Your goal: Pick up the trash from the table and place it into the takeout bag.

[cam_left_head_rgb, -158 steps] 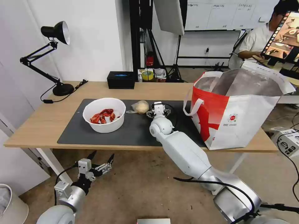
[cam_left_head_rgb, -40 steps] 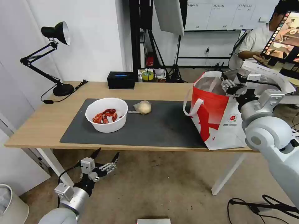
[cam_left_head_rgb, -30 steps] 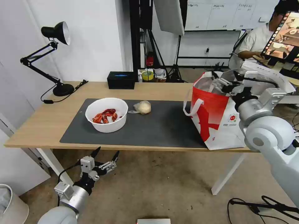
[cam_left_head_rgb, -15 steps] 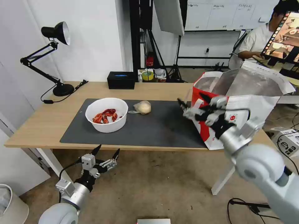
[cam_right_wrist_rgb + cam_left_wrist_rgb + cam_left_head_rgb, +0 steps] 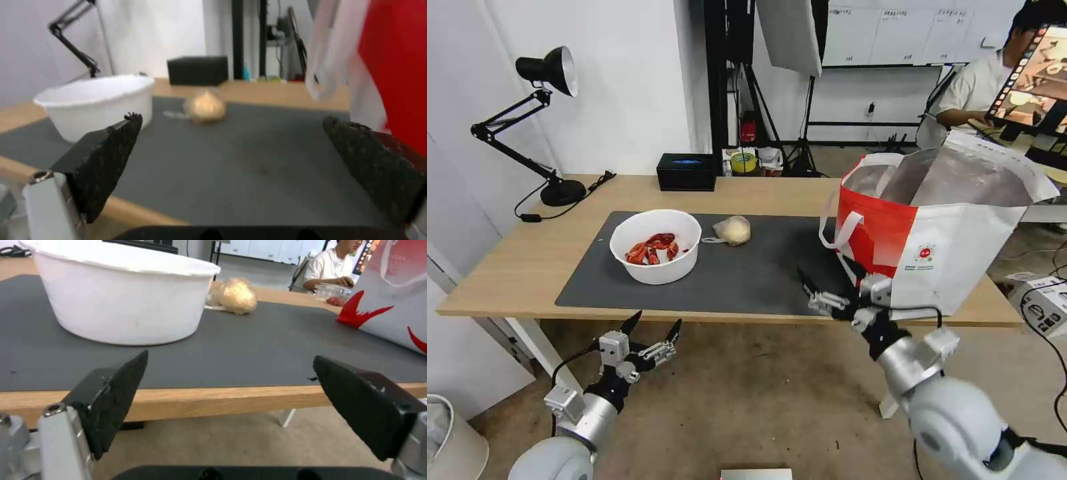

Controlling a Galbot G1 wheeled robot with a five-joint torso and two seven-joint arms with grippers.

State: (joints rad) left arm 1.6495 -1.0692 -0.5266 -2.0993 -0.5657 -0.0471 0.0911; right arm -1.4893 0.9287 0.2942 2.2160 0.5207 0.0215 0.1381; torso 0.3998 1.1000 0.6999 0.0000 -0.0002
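On the table (image 5: 507, 267), a white bowl (image 5: 655, 245) with red shells sits on the dark mat (image 5: 747, 273). A clear bag around a beige lump (image 5: 732, 230) lies just right of it. The red-and-white takeout bag (image 5: 934, 233) stands open at the table's right end. My right gripper (image 5: 826, 270) hangs open and empty at the table's front edge, by the bag's left corner. My left gripper (image 5: 654, 325) is open and empty just off the front edge, in front of the bowl (image 5: 120, 300). A clear tray with red bits (image 5: 331, 293) shows past the takeout bag (image 5: 391, 290).
A black box (image 5: 686, 171) and a black desk lamp (image 5: 554, 133) stand at the table's back. From the right wrist, the bowl (image 5: 98, 100), lump (image 5: 205, 106) and black box (image 5: 198, 70) lie ahead, with the takeout bag (image 5: 391, 66) close by. A white bin (image 5: 447, 433) stands on the floor.
My right gripper left the mat by the lump, rose over the takeout bag's mouth, then swung down to the table's front edge. The left arm barely moved.
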